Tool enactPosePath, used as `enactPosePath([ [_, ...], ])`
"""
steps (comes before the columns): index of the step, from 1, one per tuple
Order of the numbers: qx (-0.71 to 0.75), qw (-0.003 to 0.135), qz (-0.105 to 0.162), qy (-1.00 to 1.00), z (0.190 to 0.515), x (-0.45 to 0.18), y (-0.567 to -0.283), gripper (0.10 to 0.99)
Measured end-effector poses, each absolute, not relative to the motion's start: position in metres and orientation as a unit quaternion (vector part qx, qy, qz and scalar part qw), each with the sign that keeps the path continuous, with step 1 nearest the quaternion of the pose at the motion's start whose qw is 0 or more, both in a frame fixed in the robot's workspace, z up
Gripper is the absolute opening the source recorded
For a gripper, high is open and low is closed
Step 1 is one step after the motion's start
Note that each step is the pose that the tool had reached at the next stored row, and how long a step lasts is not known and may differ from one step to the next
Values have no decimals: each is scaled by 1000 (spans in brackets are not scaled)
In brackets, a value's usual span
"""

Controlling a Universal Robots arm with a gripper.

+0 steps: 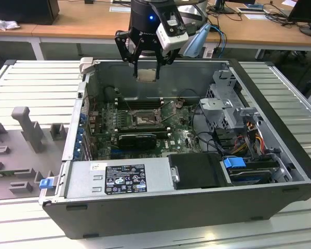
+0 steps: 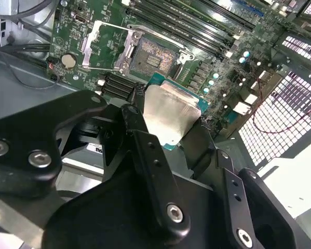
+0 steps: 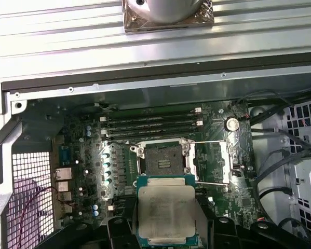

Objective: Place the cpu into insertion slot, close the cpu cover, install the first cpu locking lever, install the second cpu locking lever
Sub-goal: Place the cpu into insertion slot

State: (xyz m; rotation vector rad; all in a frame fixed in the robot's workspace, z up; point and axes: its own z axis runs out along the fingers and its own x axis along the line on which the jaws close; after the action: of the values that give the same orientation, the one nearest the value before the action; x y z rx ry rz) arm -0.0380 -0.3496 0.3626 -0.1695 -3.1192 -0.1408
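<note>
My gripper hangs over the open computer case, shut on the cpu, a flat square chip with a silver-grey top. In both wrist views the cpu sits between the black fingers, held by two opposite edges. The insertion slot lies uncovered on the green board, below the cpu and apart from it. The cpu cover is swung open beside the slot, a thin silvery frame with wire levers along it.
Long black memory sticks run along one side of the slot. In the case a power supply fills the near side and a drive cage with cables stands on the exterior view's right. Grey fixtures stand outside on the left.
</note>
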Motion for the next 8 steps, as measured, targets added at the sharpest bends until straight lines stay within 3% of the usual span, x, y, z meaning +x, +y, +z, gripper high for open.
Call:
enactPosePath([
  [8,-77,6,-45,-996,362,-38,-350,533],
])
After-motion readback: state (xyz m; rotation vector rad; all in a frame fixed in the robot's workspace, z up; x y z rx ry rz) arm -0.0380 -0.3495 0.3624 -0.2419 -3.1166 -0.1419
